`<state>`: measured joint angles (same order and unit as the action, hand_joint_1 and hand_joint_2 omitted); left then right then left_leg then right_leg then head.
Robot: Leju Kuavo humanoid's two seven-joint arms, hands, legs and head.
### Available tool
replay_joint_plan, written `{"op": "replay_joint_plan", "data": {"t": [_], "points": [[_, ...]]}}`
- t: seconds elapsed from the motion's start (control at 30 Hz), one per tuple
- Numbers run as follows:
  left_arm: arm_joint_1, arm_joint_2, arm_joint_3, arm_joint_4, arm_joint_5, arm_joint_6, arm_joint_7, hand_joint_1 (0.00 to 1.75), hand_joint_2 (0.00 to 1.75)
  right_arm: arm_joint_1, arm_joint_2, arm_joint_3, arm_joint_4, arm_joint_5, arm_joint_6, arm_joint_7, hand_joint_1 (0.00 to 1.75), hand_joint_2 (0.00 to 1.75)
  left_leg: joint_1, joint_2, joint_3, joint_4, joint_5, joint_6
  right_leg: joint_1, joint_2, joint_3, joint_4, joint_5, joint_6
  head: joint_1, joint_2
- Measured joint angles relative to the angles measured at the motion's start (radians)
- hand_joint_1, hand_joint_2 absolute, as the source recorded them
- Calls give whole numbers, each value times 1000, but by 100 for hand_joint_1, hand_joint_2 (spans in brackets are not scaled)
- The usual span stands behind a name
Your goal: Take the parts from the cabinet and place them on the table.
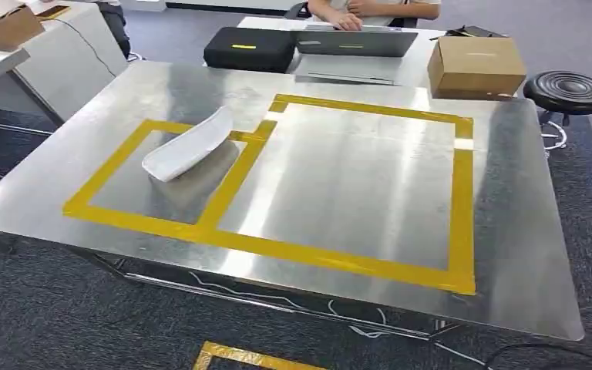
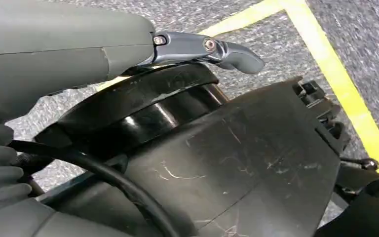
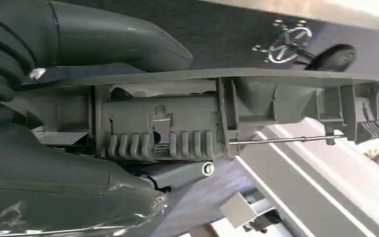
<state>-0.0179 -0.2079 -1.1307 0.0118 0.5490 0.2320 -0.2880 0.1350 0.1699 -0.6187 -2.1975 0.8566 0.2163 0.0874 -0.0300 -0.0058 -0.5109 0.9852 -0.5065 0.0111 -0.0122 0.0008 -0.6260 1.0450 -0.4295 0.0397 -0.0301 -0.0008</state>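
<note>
A white part (image 1: 191, 145) lies on the shiny tabletop (image 1: 339, 177). It sits in the small box marked with yellow tape (image 1: 462, 208), with one end poking over the tape line. I think the tape shows where parts go, so this one looks put down already. The big taped box beside it has nothing in it, so I think it waits for the next part.

The right hand (image 3: 79, 123) holds a long grey part (image 3: 256, 103). The thick thumb lies along one side of the part and the rest of the hand presses the other side, so the part is clamped flat and cannot slip. A thin metal rod (image 3: 286, 140) runs along the part. In the right wrist view the part sticks out well past the hand, over the grey floor.

The left hand (image 2: 79, 44) hangs low by the robot's body, over carpet (image 2: 355, 29) with a yellow line. Its thumb is stretched out straight. I cannot tell if its fingers are apart or curled.

A person sits at a laptop (image 1: 354, 40) behind the tabletop, near a brown box (image 1: 476, 65).
</note>
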Motion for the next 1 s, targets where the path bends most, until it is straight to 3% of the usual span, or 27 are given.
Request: {"op": "replay_joint_plan", "data": {"t": [0.37, 0.53, 0.73, 1.0], "points": [[1, 29, -2, 0, -29, -27, -8, 0, 175, -211, -142, 347, 287, 199, -10, 51, 175, 175, 0, 1, -2, 0, 4, 1, 0, 1, -1, -2, 4, 1, 0, 0], [5, 42, -2, 0, -37, -28, -9, 0, 175, -273, -173, 434, 365, 243, -1, 53, 175, 175, 0, -4, -5, 0, 5, 1, 0, -4, -1, -2, 4, 1, 0, 0], [5, 56, -2, 0, -51, -49, -16, 0, 175, -431, -188, 556, 543, 375, 10, 68, 175, 175, 0, -1, -5, 0, 6, 1, 0, 0, -2, -3, 6, 1, 0, 0], [6, 75, 6, 0, -63, -84, -14, 0, 175, -615, -188, 789, 798, 435, 2, -34, 175, 175, 1, -1, -5, 0, 8, -1, 1, 0, -3, -3, 7, 0, 0, 0]]}}
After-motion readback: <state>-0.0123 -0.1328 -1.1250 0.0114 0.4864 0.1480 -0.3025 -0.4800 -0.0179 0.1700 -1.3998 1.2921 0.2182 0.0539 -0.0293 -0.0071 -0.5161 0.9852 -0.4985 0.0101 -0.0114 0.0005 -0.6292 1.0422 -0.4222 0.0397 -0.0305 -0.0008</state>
